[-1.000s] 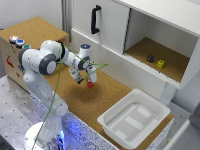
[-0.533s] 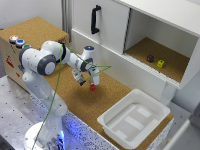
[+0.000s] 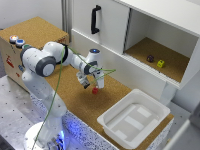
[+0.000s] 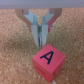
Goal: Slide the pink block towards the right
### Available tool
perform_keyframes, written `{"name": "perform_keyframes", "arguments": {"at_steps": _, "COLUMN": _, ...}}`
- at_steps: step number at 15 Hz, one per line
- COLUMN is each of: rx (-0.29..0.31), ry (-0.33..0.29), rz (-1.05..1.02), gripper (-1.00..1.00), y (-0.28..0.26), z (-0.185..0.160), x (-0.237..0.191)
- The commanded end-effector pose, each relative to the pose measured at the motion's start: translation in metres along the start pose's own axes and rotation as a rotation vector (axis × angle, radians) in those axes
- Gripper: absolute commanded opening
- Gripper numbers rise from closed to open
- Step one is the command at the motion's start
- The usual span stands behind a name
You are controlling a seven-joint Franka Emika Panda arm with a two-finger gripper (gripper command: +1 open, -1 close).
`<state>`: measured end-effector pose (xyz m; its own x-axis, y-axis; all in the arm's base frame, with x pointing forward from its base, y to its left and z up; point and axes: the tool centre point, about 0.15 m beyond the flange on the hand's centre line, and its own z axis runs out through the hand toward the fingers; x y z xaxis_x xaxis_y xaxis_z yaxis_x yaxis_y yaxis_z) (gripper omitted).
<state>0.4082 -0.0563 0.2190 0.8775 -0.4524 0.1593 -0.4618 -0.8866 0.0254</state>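
One pink block (image 3: 95, 90) sits on the cork tabletop (image 3: 50, 30), touching or just beside the gripper (image 3: 91, 82) on its exterior view's front side. Gripper fingers (image 4: 42, 31) look nearly closed and hold nothing.

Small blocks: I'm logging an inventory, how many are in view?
3: pink block on the cork surface by the claw; purple block and yellow block inside the open cabinet. None seems hidden.

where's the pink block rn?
In the exterior view, the pink block sits on the cork countertop, just below the end effector, to the exterior view's left of the white tray.
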Motion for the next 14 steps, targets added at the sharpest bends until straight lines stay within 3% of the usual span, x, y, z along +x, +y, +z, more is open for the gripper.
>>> {"name": "perform_keyframes", "arguments": {"at_steps": 1, "rx": 0.0, "ry": 0.087, "rz": -0.056, "gripper": -1.0, "y": 0.017, "z": -0.01, "x": 0.001}}
{"name": "perform_keyframes", "arguments": {"at_steps": 4, "rx": 0.04, "ry": 0.025, "rz": -0.101, "gripper": -1.0, "y": 0.021, "z": -0.007, "x": -0.002}}
{"name": "perform_keyframes", "arguments": {"at_steps": 5, "rx": 0.046, "ry": 0.012, "rz": -0.153, "gripper": 1.0, "y": 0.017, "z": -0.013, "x": -0.006}}
{"name": "perform_keyframes", "arguments": {"at_steps": 6, "rx": 0.072, "ry": -0.005, "rz": -0.194, "gripper": 1.0, "y": 0.014, "z": -0.025, "x": -0.01}}
{"name": "perform_keyframes", "arguments": {"at_steps": 14, "rx": 0.072, "ry": -0.005, "rz": -0.194, "gripper": 1.0, "y": 0.014, "z": -0.025, "x": -0.01}}
